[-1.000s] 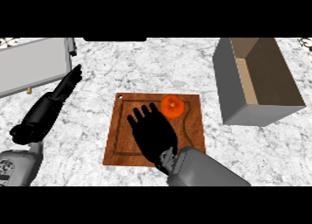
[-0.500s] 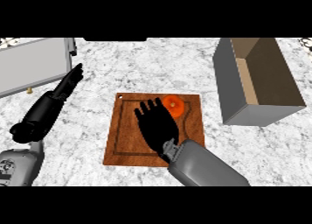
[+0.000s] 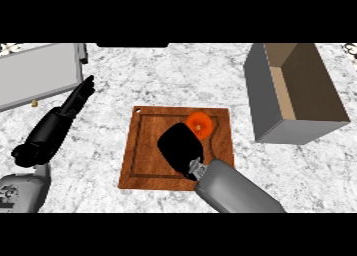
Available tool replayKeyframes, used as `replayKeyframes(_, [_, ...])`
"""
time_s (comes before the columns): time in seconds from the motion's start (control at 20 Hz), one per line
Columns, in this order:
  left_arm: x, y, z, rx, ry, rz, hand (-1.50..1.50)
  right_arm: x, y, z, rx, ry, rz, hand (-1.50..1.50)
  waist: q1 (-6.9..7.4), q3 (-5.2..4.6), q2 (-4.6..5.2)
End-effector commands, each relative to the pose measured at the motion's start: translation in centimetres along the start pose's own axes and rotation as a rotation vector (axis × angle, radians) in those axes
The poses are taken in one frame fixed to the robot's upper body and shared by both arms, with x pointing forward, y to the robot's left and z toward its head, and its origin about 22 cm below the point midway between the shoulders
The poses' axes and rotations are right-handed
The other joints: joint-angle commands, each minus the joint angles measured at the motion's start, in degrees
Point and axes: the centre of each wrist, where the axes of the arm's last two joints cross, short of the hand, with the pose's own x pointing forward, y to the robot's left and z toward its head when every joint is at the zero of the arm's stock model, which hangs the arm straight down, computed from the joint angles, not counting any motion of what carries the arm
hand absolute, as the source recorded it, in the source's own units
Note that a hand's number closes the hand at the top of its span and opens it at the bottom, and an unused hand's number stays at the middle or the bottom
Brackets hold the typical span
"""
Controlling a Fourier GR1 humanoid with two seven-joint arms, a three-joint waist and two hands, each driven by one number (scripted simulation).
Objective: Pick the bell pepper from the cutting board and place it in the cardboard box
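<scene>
R hand (image 3: 182,146) over bell pepper (image 3: 199,123) on cutting board (image 3: 178,148).
Fingers hidden, can't tell if clamped. L hand (image 3: 79,96) straight, apart, resting left. Cardboard box (image 3: 268,100) right of board.

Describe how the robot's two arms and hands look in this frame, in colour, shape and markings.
Both forearms are smooth grey shells ending in black hands. The right hand shows as a rounded black mass joined to its forearm by a small metallic wrist piece. The left hand is long and slim, tapering to a point, on a black segmented wrist section; its grey forearm carries dark markings, too small to read.
</scene>
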Motion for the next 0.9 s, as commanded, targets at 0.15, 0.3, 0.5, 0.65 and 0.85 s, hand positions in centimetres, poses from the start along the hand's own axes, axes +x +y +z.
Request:
replayKeyframes(0.15, [-0.7, 0.2, -0.5, -0.023, 0.004, -0.003, 0.00, 0.0, 1.3, -0.2, -0.141, -0.066, 0.061, 1.50, -0.19, 0.02, 0.13])
replayKeyframes(0.3, [-0.2, -0.8, 0.1, -0.003, -0.005, 0.006, 0.00, 0.3, 0.0, -0.3, -0.182, -0.107, 0.074, 1.50, -0.03, 0.02, 0.07])
replayKeyframes(0.5, [-0.8, -1.0, -0.3, -0.027, -0.004, 0.000, 0.00, -6.4, -3.7, -1.9, -0.251, 0.322, -0.218, 1.50, 1.64, 0.03, 1.01])
replayKeyframes(0.65, [0.5, 0.2, -0.9, -0.008, -0.036, -0.019, 0.00, -10.7, -4.3, -1.8, -0.292, 0.607, -0.435, 1.50, 1.23, 0.25, 1.95])
replayKeyframes(0.85, [0.8, -1.3, -2.0, -0.050, -0.060, 0.002, 0.00, -12.5, -9.0, -2.6, -0.416, 0.821, -0.474, 1.50, 3.91, -0.01, 2.42])
